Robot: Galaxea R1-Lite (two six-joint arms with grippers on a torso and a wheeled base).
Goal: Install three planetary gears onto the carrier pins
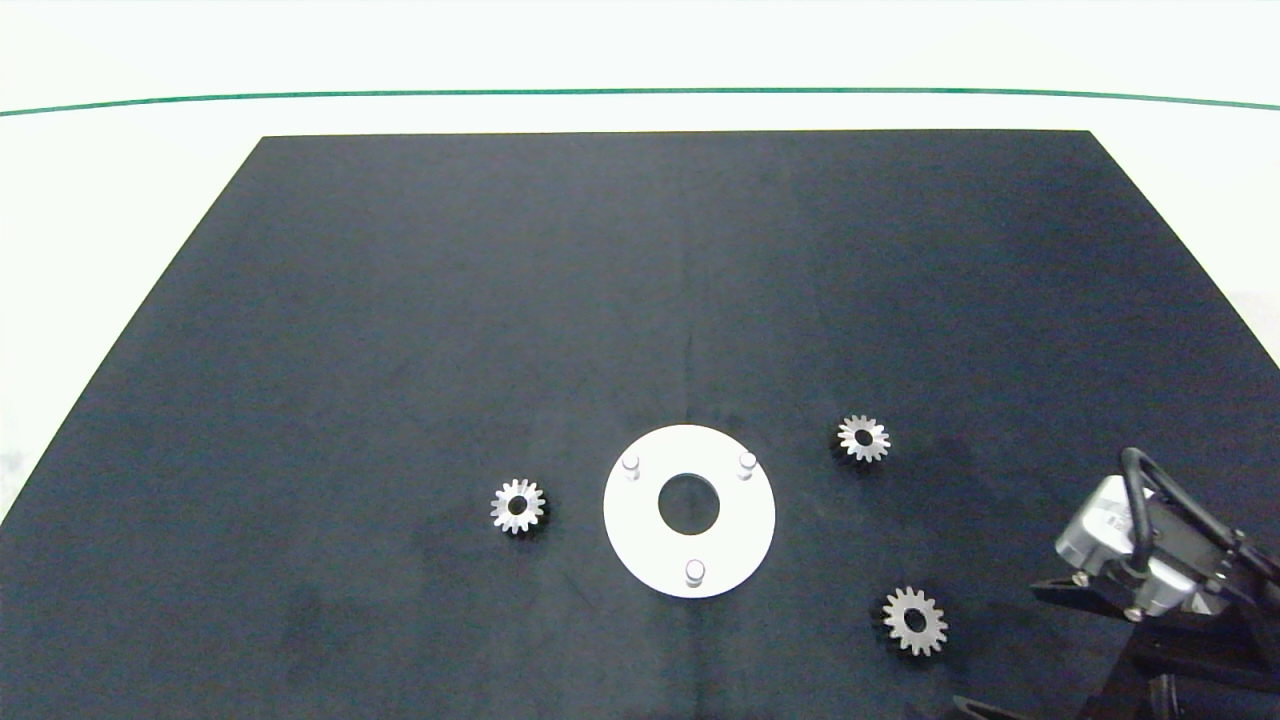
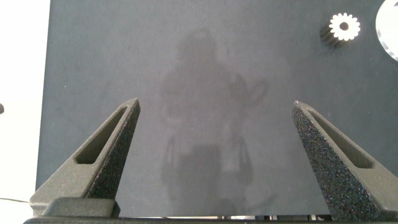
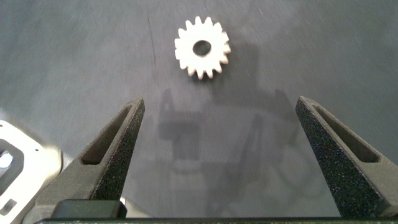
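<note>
A flat white disc (image 1: 640,530) lies near the mat's front centre. The three carrier pins (image 1: 631,465) (image 1: 747,463) (image 1: 694,572) stand on it, all bare. Three planetary gears lie flat on the mat: one left of the disc (image 1: 518,506), one to its right (image 1: 863,438) and one at the near right (image 1: 914,621). My right arm (image 1: 1150,560) comes in at the lower right. In its wrist view the right gripper (image 3: 221,101) is open and empty, with a gear (image 3: 202,47) ahead of its fingers. My left gripper (image 2: 216,104) is open over bare mat, a gear (image 2: 344,27) and the disc's edge (image 2: 388,18) far off.
A black mat (image 1: 400,300) covers most of the white table (image 1: 100,200). A green line (image 1: 640,91) runs along the far side. A white-grey object (image 3: 15,165) shows beside the right gripper's finger.
</note>
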